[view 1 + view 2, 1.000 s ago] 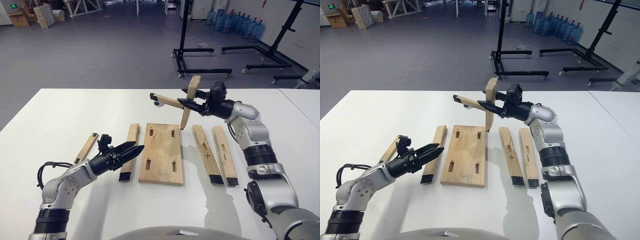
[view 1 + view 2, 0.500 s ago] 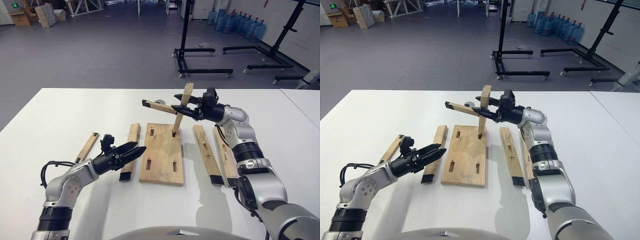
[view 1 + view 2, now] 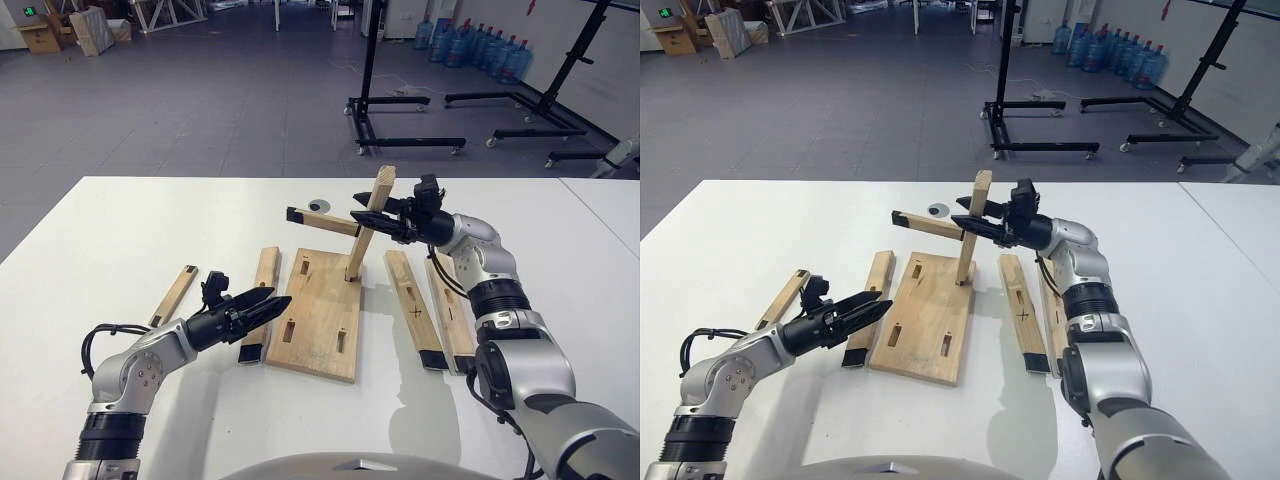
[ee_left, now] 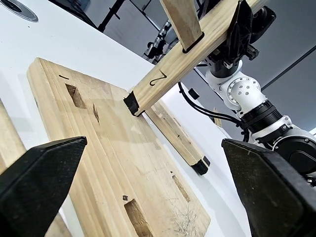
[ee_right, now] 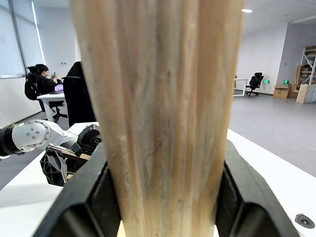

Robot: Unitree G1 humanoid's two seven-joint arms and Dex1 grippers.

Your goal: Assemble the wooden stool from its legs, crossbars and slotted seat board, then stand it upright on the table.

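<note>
The slotted seat board (image 3: 315, 318) lies skewed on the white table (image 3: 120, 230). My right gripper (image 3: 383, 222) is shut on a leg (image 3: 366, 228) that stands tilted, its foot on the board's far right slot (image 4: 132, 102). A crossbar (image 3: 322, 220) juts from that leg towards the left. In the right wrist view the leg (image 5: 158, 118) sits between the black fingers (image 5: 84, 197). My left gripper (image 3: 274, 301) hovers open low over another leg (image 3: 264, 280) lying left of the board.
A short crossbar (image 3: 175, 293) lies at the far left. Two more legs (image 3: 408, 298) (image 3: 448, 305) lie side by side right of the board. A small grey disc (image 3: 320, 205) rests behind the crossbar. Black wheeled stands (image 3: 400, 110) are on the floor beyond the table.
The right gripper has brought the leg with its crossbar lower and pressed its foot onto the board. The seat board has turned askew. The left gripper has barely moved.
</note>
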